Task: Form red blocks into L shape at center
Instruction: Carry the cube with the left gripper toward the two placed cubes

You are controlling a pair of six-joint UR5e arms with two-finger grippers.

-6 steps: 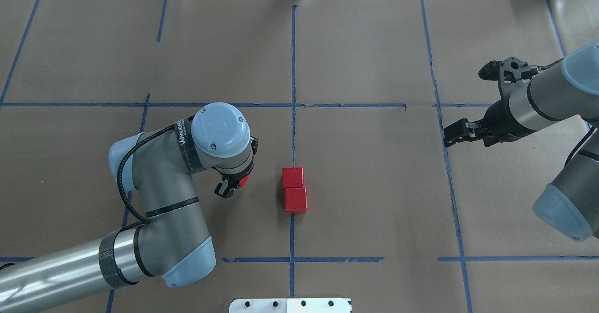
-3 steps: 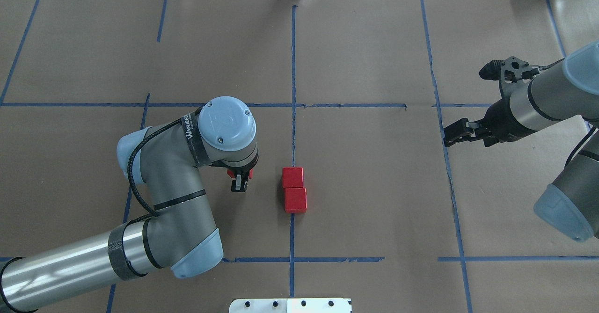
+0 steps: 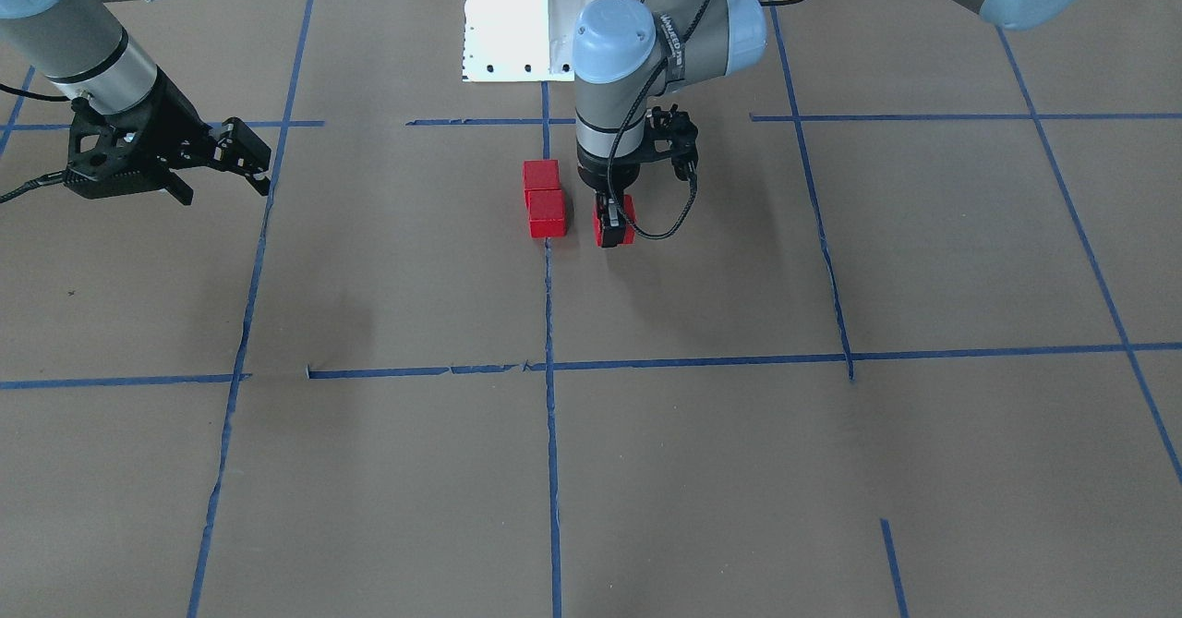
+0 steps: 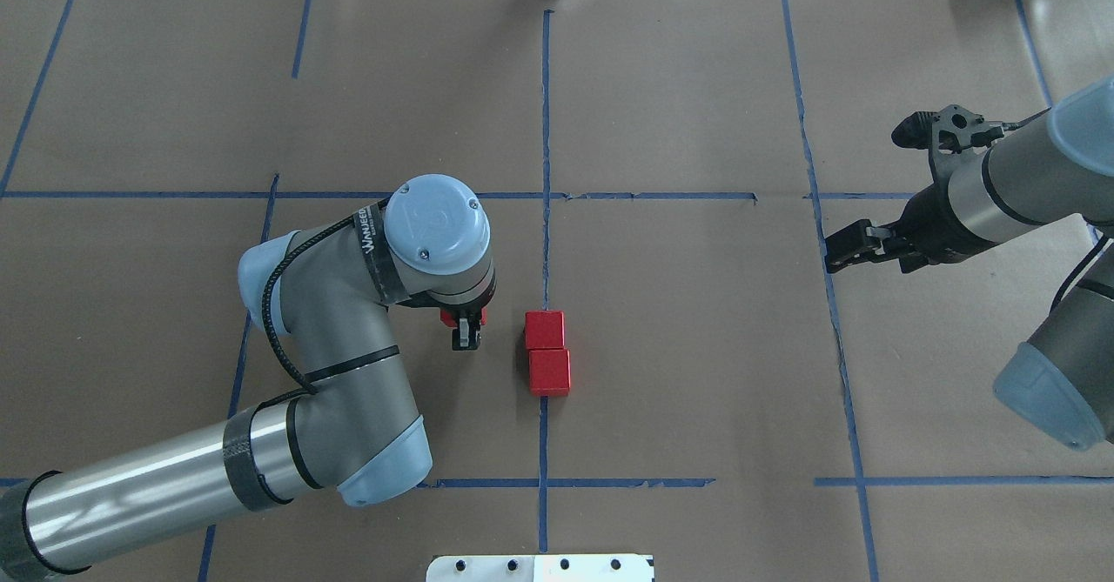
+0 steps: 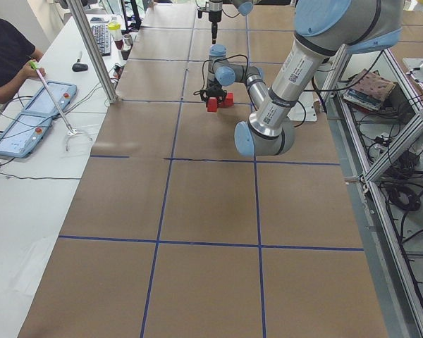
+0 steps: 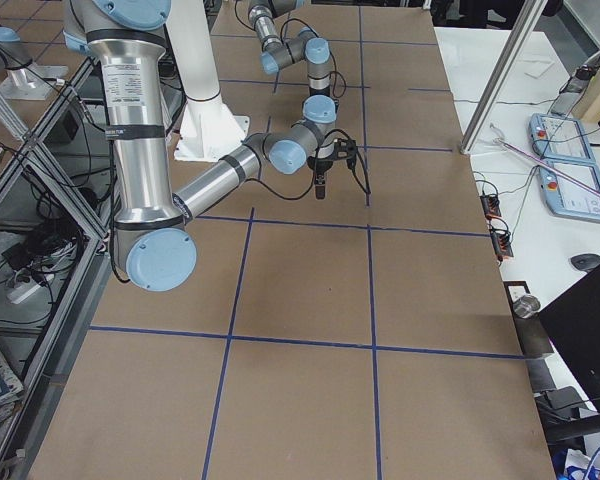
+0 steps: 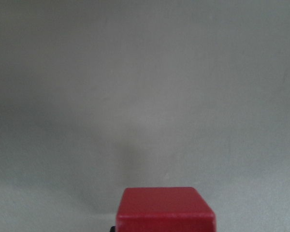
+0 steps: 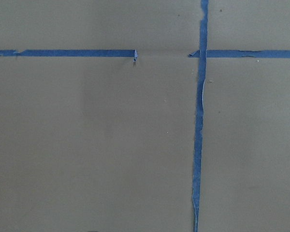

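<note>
Nearest the white robot base, two small matte red cubes already sit touching end to end on the long middle blue tape line of the brown paper-covered worktop, forming the straight leg of the L at the center. Just beside the farther cube of that pair, apart from it on the robot's left, the left gripper hangs low and clamps the third red cube between its fingers; whether that cube touches the paper cannot be told. What is left, by this judgement, is to bring that cube against the farther cube's side and let go. Well apart on the robot's right, the right gripper hovers with nothing in it, its jaws wide open.
</note>
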